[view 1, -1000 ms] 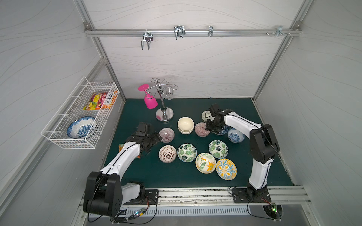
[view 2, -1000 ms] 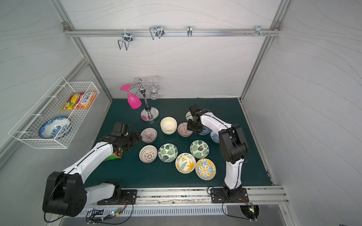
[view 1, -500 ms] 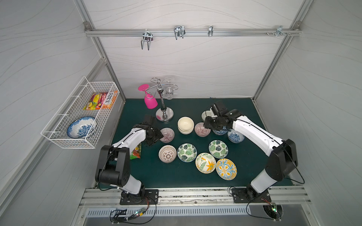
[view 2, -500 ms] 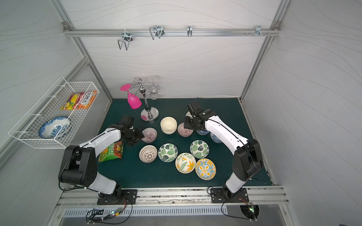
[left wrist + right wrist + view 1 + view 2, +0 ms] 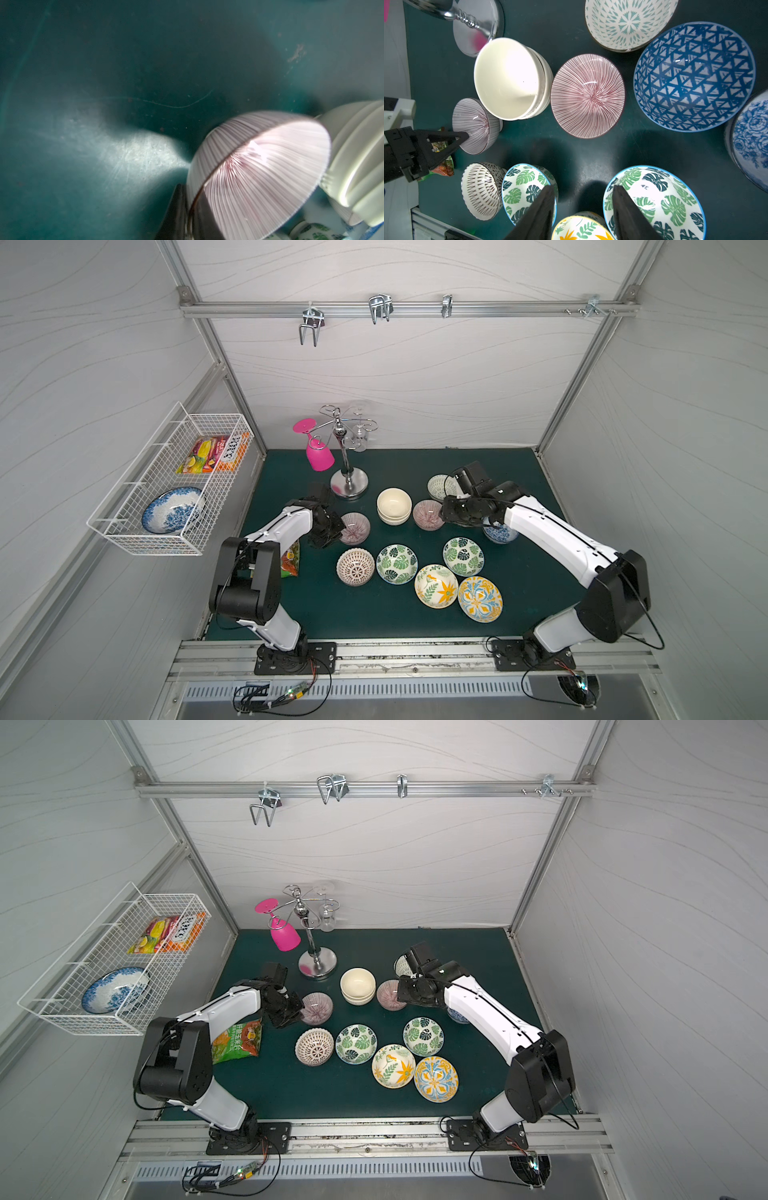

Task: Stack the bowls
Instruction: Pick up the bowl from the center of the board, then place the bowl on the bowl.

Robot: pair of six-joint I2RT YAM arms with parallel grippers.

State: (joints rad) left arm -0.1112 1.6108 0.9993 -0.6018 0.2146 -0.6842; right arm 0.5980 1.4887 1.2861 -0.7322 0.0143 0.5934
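My left gripper (image 5: 334, 531) (image 5: 190, 199) is shut on the near rim of a pink-striped bowl (image 5: 355, 526) (image 5: 259, 176), which sits tilted beside the cream stack (image 5: 394, 506). From the right wrist view, the left fingertips (image 5: 464, 137) pinch that bowl (image 5: 477, 126). My right gripper (image 5: 446, 510) (image 5: 582, 188) hangs open and empty above the mat, next to the other pink-striped bowl (image 5: 428, 515) (image 5: 587, 95). Nearer the front are a lattice bowl (image 5: 355, 567), two green-leaf bowls (image 5: 397, 564) (image 5: 463, 556) and two yellow-floral bowls (image 5: 436, 586) (image 5: 480, 599).
A chrome glass stand (image 5: 348, 485) with a pink wine glass (image 5: 319, 456) rises behind the left gripper. A snack bag (image 5: 239, 1040) lies under the left arm. Teal-patterned (image 5: 438, 487) and blue-and-white bowls (image 5: 500, 533) sit partly under the right arm. A wire basket (image 5: 166, 489) hangs on the left wall.
My left gripper has reached the pink-striped bowl and shut on its rim, and the bowl now tilts. The right arm has lifted and drawn back with its gripper staying open near the other pink-striped bowl.
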